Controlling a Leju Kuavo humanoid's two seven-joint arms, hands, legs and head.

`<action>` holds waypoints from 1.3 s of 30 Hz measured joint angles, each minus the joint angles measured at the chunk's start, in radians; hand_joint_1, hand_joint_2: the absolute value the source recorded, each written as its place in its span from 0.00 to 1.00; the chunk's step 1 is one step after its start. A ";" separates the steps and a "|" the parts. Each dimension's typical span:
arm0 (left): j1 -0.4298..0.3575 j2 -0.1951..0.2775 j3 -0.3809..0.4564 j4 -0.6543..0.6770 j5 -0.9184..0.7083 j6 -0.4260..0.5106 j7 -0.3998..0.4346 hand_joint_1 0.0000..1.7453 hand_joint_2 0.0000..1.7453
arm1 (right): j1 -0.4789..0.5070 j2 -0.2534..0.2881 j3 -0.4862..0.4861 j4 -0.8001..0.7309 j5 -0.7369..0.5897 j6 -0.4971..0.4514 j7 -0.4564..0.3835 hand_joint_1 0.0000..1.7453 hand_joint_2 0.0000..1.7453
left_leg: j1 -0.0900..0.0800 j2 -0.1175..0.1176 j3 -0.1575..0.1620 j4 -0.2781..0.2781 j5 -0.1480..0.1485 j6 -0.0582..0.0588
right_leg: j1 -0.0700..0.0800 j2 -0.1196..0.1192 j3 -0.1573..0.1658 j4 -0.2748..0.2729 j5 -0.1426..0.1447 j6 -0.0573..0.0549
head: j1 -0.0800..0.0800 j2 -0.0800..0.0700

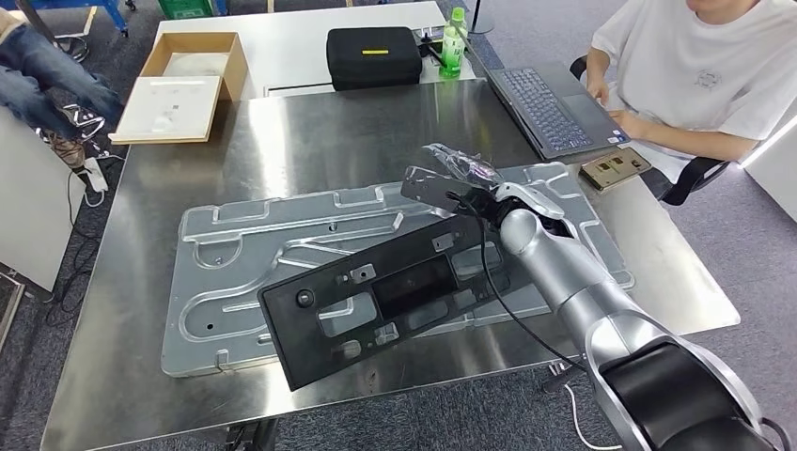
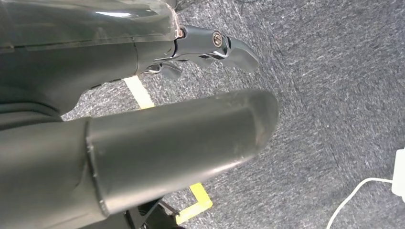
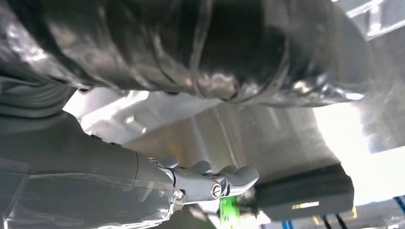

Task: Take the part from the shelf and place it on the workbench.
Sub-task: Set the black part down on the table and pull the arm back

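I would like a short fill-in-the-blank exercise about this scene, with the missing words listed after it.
1. The right hand holds a long ____ plastic part.
2. The part is over a stamped metal panel that lies on the steel ____.
3. At the far right, a seated person types on a ____.
4. Beside the black case stands a ____ bottle.

Missing words: black; workbench; laptop; green

**Black part lying on the steel surface**

The long black plastic part [image 1: 376, 301], pierced with rectangular cutouts, is lying flat and slantwise on the surface [image 1: 320, 141], overlapping a silver pressed-metal panel [image 1: 244, 254], its lower corner overhanging the near edge.
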 joint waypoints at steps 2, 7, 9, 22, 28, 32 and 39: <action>0.001 0.000 0.000 0.000 0.000 0.000 0.000 0.00 0.00 | 0.001 -0.002 0.001 0.010 -0.026 0.001 -0.004 0.00 0.00 | 0.000 -0.001 0.001 0.000 0.000 0.000 | -0.002 0.000 -0.011 0.014 0.019 0.000 | 0.000 0.000; 0.002 0.000 -0.001 0.000 0.001 0.001 0.003 0.00 0.00 | -0.007 -0.004 0.004 0.015 -0.060 -0.039 -0.012 0.00 0.00 | -0.004 -0.002 0.004 0.001 -0.003 -0.013 | 0.006 0.001 0.111 -0.250 0.138 -0.017 | 0.000 0.000; 0.004 0.001 -0.002 0.000 0.001 0.001 0.005 0.00 0.00 | -0.007 -0.004 0.005 0.015 -0.066 -0.056 -0.017 0.00 0.00 | -0.005 -0.002 0.002 -0.001 -0.001 -0.024 | 0.009 0.003 0.112 -0.260 0.137 -0.025 | 0.000 0.000; 0.010 0.005 -0.003 0.000 0.003 0.010 0.003 0.00 0.00 | 0.049 0.001 -0.008 -0.076 -0.076 -0.274 -0.080 0.00 0.00 | 0.001 -0.001 -0.012 0.034 -0.010 -0.047 | 0.005 0.003 0.115 -0.250 0.128 -0.040 | -0.001 0.000; 0.004 -0.003 -0.010 0.000 -0.003 0.015 0.006 0.00 0.00 | 0.167 -0.001 -0.037 -0.300 0.091 -0.546 -0.188 0.00 0.00 | 0.001 -0.002 0.005 0.001 -0.006 -0.009 | 0.003 0.003 0.086 -0.185 0.081 -0.012 | 0.000 0.000; 0.001 -0.010 -0.015 0.000 -0.008 0.016 0.011 0.00 0.00 | 0.240 -0.008 -0.043 -0.432 0.182 -0.619 -0.208 0.00 0.00 | 0.002 0.001 0.007 0.000 -0.006 -0.002 | -0.002 0.002 -0.009 0.015 0.001 -0.002 | -0.001 0.000; 0.002 -0.016 -0.016 0.000 -0.010 0.017 0.020 0.00 0.00 | 0.279 -0.017 -0.045 -0.553 0.314 -0.675 -0.220 0.00 0.00 | -0.002 -0.007 0.004 -0.001 -0.004 -0.024 | 0.007 0.011 0.121 -0.255 0.126 -0.020 | -0.001 0.000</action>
